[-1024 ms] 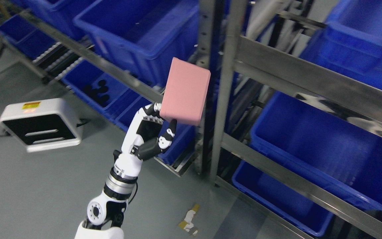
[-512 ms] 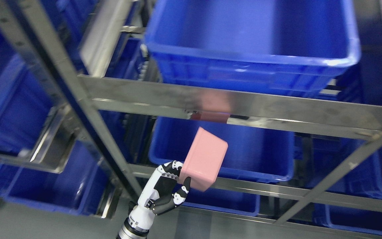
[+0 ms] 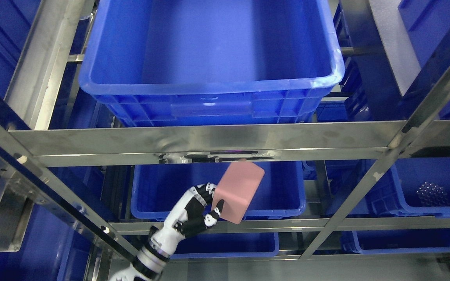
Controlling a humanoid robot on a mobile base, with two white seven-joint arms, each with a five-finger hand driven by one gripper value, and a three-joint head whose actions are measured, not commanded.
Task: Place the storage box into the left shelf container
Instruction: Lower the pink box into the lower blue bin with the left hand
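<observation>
While the left hand [image 3: 193,214] rises from the near lower left, its fingers [image 3: 214,212] pinch only the lower edge of the tilted pink storage box [image 3: 238,191]. It sits before the middle-shelf blue bin [image 3: 279,195], just beneath a steel crossbar [image 3: 209,142]. Such a shallow hold could slip, or the box could strike the bar; farther up sits a larger blue bin [image 3: 209,89].

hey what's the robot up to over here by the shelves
The robot's left hand grips a pink storage box by its lower edge and holds it tilted in front of a blue bin on the middle level of a metal shelf. The box is not yet in any bin. The right hand is out of view.
</observation>
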